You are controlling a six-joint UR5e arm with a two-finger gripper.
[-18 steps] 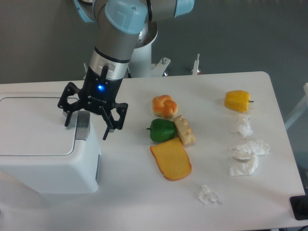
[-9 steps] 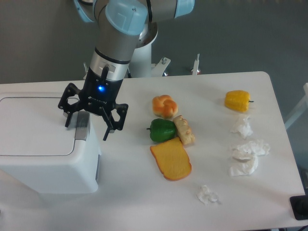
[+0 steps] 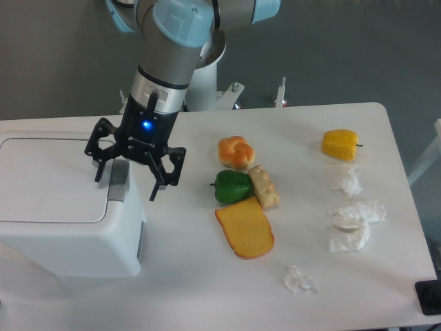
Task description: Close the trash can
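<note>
The big white boxy plastic trash can (image 3: 62, 207) fills the table's left end, lid lying flat. Directly above its grey latch tab (image 3: 118, 181) hangs the black two-finger gripper (image 3: 128, 178), fingers spread wide, holding nothing.

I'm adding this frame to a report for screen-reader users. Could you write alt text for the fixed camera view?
A robot arm's open gripper hangs over the grey latch of a white trash can whose lid lies flat, at the left of a white table. To the right lie a bun, green pepper, bread slice, yellow pepper and crumpled tissues.
</note>
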